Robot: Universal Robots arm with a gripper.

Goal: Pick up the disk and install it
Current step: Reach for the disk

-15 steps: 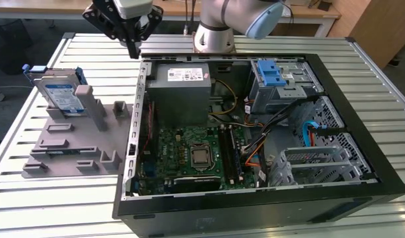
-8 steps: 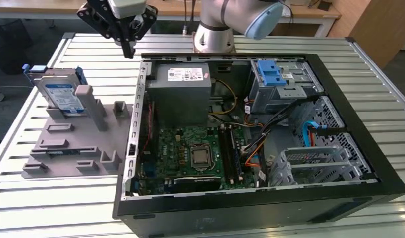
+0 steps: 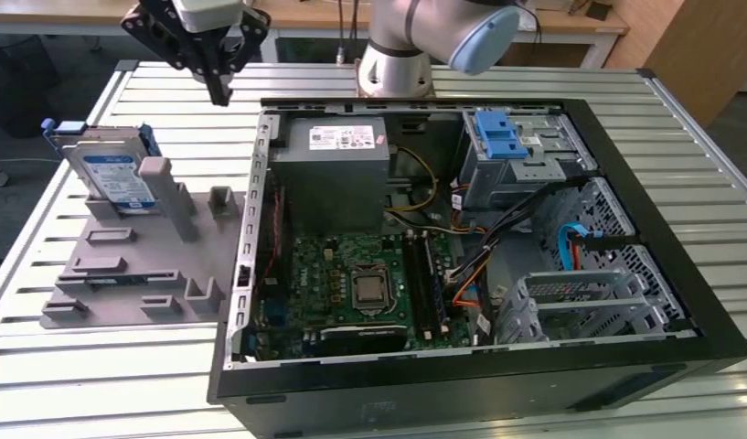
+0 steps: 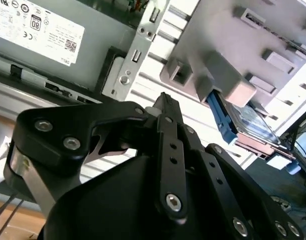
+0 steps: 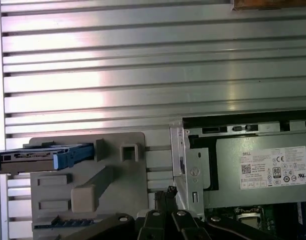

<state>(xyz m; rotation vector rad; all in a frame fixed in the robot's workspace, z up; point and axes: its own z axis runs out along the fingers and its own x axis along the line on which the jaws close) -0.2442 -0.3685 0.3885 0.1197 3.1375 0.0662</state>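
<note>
The disk (image 3: 113, 176) is a silver drive with a white-and-blue label and a blue frame. It stands upright in the grey holder (image 3: 129, 265) at the exterior view's left. My gripper (image 3: 217, 91) hangs above the table, behind the holder and beside the case's back corner. It is shut with nothing in it and sits well apart from the disk. The second wrist view has the closed fingertips (image 4: 164, 98) together, with the disk (image 4: 249, 119) past them. In the first wrist view the disk (image 5: 38, 159) lies edge-on on the holder (image 5: 88, 190), away from the gripper (image 5: 165, 193).
An open computer case (image 3: 471, 384) sits mid-table with a motherboard (image 3: 361, 283), a grey power supply (image 3: 336, 151) and a drive cage with a blue latch (image 3: 501, 137). The arm's base (image 3: 398, 64) stands behind the case. The slatted metal table (image 3: 105, 375) runs all around.
</note>
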